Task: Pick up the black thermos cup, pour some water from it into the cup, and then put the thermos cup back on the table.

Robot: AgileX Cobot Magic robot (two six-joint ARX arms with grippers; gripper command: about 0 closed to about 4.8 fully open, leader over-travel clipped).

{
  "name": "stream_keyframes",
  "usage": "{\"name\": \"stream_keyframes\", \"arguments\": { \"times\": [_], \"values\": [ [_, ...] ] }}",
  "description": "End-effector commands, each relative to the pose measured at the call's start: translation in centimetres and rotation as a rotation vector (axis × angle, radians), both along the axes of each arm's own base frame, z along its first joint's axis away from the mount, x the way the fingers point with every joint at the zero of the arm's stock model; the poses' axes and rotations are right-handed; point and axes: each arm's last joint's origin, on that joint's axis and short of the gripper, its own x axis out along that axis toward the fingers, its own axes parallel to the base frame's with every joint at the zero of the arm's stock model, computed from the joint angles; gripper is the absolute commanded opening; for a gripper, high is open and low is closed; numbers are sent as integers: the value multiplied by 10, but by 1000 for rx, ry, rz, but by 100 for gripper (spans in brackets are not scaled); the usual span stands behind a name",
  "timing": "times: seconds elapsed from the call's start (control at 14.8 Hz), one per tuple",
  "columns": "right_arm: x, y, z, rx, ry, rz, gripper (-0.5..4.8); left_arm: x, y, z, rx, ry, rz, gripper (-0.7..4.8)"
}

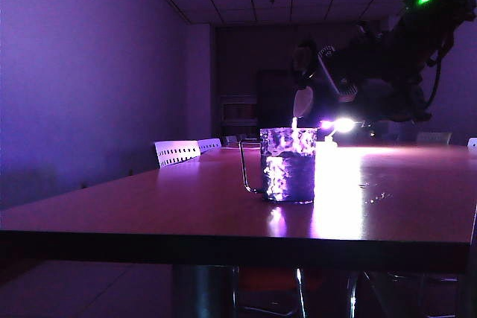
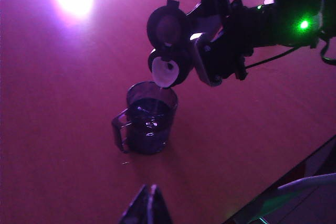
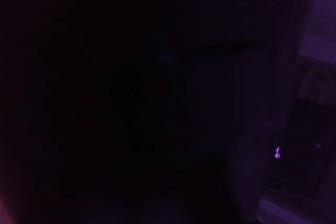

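**Now pouring: flask tipped over the glass mug**

Here we are tilting the tall black cylindrical thermos cup (image 2: 176,51) on its side above the short clear glass cup (image 2: 150,124) with the dimpled wall and thin squared handle. Our right tool (image 2: 210,59) is clenching the flask around its body, jaws spread wide across the barrel; the flip lid is hanging open above the mouth, and a thin stream is falling from the pale spout into the mug, which is already holding some water. The mug is standing upright on the glossy reddish-brown bench (image 1: 149,199), directly under the spout, not touching the flask.

We are judging the flask to be rigid, smooth-walled and fairly heavy with liquid, so it could twist in a loose grip; mid-body, where we are holding it, looks the safest place. The glass mug is looking fragile and light, easy to nudge or tip; its handle is pointing away from the right arm.

Our left tool (image 2: 148,205) is hovering apart from both things, its fingertips pressed together and holding nothing.

We are reading no brand, label or writing anywhere; the purple gloom is hiding any fine print, and the right wrist view is almost black.
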Motion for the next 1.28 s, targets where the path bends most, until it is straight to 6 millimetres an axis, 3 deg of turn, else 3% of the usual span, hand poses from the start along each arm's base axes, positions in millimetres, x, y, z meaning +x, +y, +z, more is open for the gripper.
{"name": "stream_keyframes", "arguments": {
  "times": [0.07, 1.28],
  "values": [
    [2, 3, 17, 12, -120, 7, 85, 0, 0, 3, -8, -10, -1, -6],
    [3, 7, 23, -102, -216, 38, 85, 0, 0, 3, -8, -10, -1, -5]
  ]
}}
